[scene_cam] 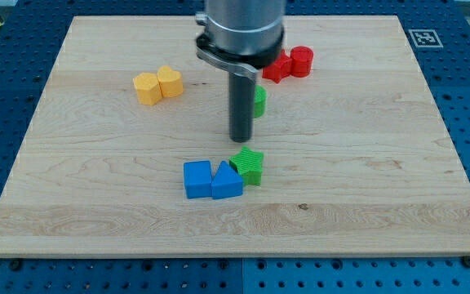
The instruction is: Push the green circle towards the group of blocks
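Nearest the view's bottom, on the pale wooden board (382,204), I logged a cluster of three: a blue cube-like block (197,180), a second blue block with a peaked top (227,183) touching its right side, and a green star-shaped block (249,166) pressed against the upper right of that pair. I took this cluster as the group named in the task. Just above the green star stood my tip (241,140), the lower end of the straight dark rod, close to the star but apparently apart from it. Behind the rod, at its right edge, a sliver of green showed: the green circle (259,100), mostly hidden, its shape not confirmable from what was visible. It lay a short way above the cluster, not touching it. Further up, at the view's left, sat two yellow blocks (157,85) side by side and touching; at the top, right of the arm housing, two red blocks (290,63) likewise touching. The arm carried no pincer, so none could be reported as spread or closed. Judgement: task unfinished; the green circle remained separate from the group, and my tip stood between them, on the wrong side for pushing.
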You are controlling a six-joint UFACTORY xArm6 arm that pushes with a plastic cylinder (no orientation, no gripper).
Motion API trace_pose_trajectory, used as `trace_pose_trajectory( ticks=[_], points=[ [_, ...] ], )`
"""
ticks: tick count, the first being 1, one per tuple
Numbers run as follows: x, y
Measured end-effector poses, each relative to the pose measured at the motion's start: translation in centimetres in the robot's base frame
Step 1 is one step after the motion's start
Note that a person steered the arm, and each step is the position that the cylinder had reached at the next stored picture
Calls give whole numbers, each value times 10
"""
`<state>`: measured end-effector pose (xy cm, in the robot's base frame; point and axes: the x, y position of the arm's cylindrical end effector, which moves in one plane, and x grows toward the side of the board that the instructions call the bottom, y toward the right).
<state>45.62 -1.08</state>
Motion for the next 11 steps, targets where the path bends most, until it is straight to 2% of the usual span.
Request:
trace_pose_trajectory(
  ticks=[1,3,4,7,9,11],
  points=[
    [-19,-40],
    [-66,-33],
    [-64,19],
    [-63,71],
    [-29,75],
    [-49,111]
  ],
)
